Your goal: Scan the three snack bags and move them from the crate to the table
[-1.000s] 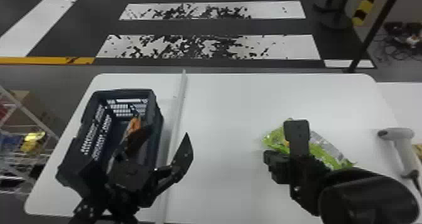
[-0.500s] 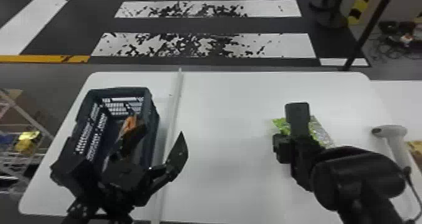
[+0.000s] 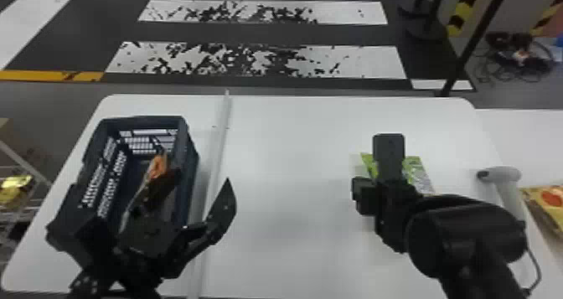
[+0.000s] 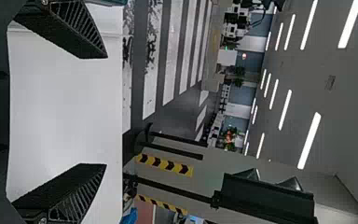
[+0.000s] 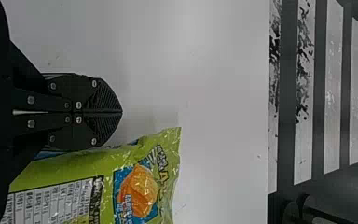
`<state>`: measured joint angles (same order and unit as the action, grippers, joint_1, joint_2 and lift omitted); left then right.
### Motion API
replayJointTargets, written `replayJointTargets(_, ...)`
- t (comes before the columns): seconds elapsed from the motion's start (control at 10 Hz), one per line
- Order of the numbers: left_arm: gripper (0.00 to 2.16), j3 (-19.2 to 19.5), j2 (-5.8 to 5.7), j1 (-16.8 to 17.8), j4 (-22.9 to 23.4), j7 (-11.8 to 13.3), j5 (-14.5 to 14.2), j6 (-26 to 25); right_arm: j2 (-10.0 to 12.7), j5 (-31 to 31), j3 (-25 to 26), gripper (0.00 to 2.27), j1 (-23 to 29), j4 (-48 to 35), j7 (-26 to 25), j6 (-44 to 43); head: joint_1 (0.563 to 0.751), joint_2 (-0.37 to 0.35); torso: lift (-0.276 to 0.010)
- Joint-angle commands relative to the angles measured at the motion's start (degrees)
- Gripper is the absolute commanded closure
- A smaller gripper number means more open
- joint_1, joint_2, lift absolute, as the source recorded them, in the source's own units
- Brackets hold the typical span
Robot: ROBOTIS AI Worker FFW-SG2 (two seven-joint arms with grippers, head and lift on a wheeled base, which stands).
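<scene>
Head view, crate: orange snack bag (image 3: 158,166) inside the dark blue plastic crate (image 3: 191,172).
Left gripper (image 4: 106,111): spread wide, empty.
Right gripper (image 5: 121,112): closed tip to tip, empty, beside the shiny green snack bag (image 5: 70,168) on the white table (image 5: 214,93).
White handheld scanner (image 3: 504,176): probably next; clear the bag, open wide, then meet the handle squarely, minding its cable (image 3: 538,273).

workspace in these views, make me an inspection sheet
surface: white table with a pale strip along it
job's things: dark blue crate at left, orange snack bag inside; green snack bag on table; handheld scanner at right
clutter: yellow packet at right edge, possibly the job's
grippers: left gripper open, near crate; right gripper shut, beside green snack bag
cables: scanner cable; floor tangle
surroundings: striped floor
</scene>
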<state>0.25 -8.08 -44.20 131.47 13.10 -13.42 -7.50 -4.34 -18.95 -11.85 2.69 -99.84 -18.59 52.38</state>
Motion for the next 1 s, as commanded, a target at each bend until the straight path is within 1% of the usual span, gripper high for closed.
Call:
replayJointTargets(0.0,0.04,-0.1,0.09,0.1,0.1,0.0,0.0,0.3,-1.1,-1.0,1.6,2.15,5.6,-10.8,0.4,2.8,0.695,0.024,-0.062)
replayJointTargets(0.1,0.04,-0.4,0.17,0.3,0.1,0.0,0.0,0.9,-2.4,-3.6,4.4,2.15,10.0,-17.0,1.6,3.3,0.695,0.032,-0.062)
replayJointTargets(0.2,0.04,-0.9,0.17,0.5,0.3,0.0,0.0,0.9,-2.9,-4.3,7.5,2.15,14.3,-22.7,3.5,3.5,0.695,0.021,-0.062)
replayJointTargets(0.3,0.04,-1.7,0.09,1.0,0.4,0.0,0.2,0.7,-3.1,-1.9,9.2,2.15,17.4,-25.7,4.9,1.4,0.695,-0.003,-0.062)
replayJointTargets(0.4,0.04,-2.3,0.09,1.4,0.4,-0.1,0.4,0.5,-3.2,-1.2,11.5,2.15,18.6,-25.8,6.7,-0.2,0.695,-0.021,-0.062)
replayJointTargets(0.5,0.04,-3.0,0.0,1.7,0.3,-0.2,0.7,0.3,-3.2,-2.1,13.3,2.15,19.0,-23.4,8.6,-1.3,0.695,-0.06,-0.062)
replayJointTargets(0.6,0.04,-3.4,0.0,1.7,0.2,-0.3,0.8,0.3,-3.2,-2.1,13.6,2.15,19.1,-20.4,8.9,-4.2,0.695,-0.076,-0.062)
replayJointTargets(0.7,0.04,-3.6,0.0,1.7,0.2,-0.3,0.9,0.2,-3.1,-1.9,13.3,2.15,18.9,-17.4,9.0,-9.3,0.695,-0.117,-0.062)
replayJointTargets(0.9,0.04,-3.7,0.0,1.7,0.2,-0.6,1.0,0.3,-3.2,-0.9,13.0,2.15,16.9,-10.2,11.7,-18.5,0.695,-0.14,-0.062)
